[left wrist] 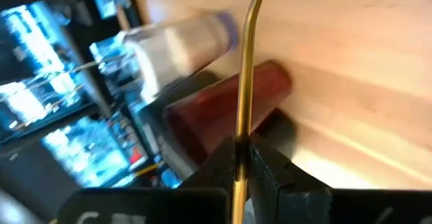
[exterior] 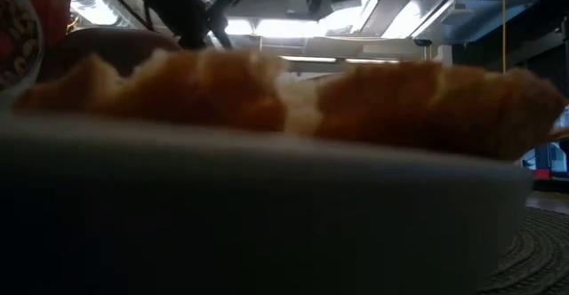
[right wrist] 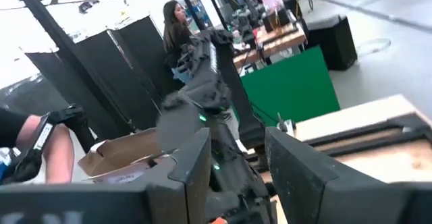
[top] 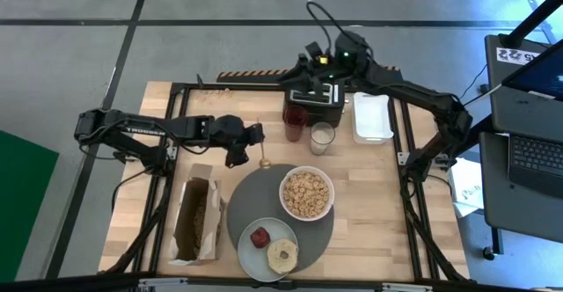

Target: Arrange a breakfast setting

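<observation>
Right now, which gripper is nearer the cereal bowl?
Left. The left gripper holds the spoon just beyond the placemat, up-left of the bowl. The right gripper sits farther back, over the toaster.

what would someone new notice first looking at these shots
Likely the left gripper, shut on a small gold spoon held just above the far edge of the round dark-grey placemat. On the mat sit a white bowl of cereal and a pale green plate of food. The right gripper is open over the black toaster.
</observation>
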Controlling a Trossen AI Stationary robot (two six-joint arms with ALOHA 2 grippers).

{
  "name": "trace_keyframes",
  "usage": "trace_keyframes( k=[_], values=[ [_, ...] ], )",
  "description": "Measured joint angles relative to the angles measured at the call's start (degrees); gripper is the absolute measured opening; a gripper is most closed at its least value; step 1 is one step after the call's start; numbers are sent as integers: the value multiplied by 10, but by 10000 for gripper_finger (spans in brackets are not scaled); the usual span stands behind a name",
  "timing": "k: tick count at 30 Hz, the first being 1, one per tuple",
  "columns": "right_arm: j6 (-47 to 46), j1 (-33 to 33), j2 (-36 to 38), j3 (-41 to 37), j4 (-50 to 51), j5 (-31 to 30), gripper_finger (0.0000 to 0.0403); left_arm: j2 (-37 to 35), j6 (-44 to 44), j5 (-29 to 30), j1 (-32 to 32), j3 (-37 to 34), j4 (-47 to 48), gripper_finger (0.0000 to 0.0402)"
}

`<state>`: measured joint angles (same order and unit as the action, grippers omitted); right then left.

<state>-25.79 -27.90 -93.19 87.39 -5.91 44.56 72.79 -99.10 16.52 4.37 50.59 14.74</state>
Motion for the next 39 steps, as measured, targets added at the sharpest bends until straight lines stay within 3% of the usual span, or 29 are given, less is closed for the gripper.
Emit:
trace_keyframes(
  k=[4,15,21,31,39],
  values=[
    [39,1,24,0,33,0,143,0,8,-38,15,0,34,12],
    [117,2,75,-1,188,-59,143,0,137,-165,48,1,93,12],
    [153,2,103,-1,249,-97,143,14,150,-198,41,2,80,12],
    [187,2,137,-1,356,-135,143,135,147,-201,-6,2,10,12],
    [234,29,165,0,450,-196,143,162,179,-172,-49,1,-25,12]
  ],
)
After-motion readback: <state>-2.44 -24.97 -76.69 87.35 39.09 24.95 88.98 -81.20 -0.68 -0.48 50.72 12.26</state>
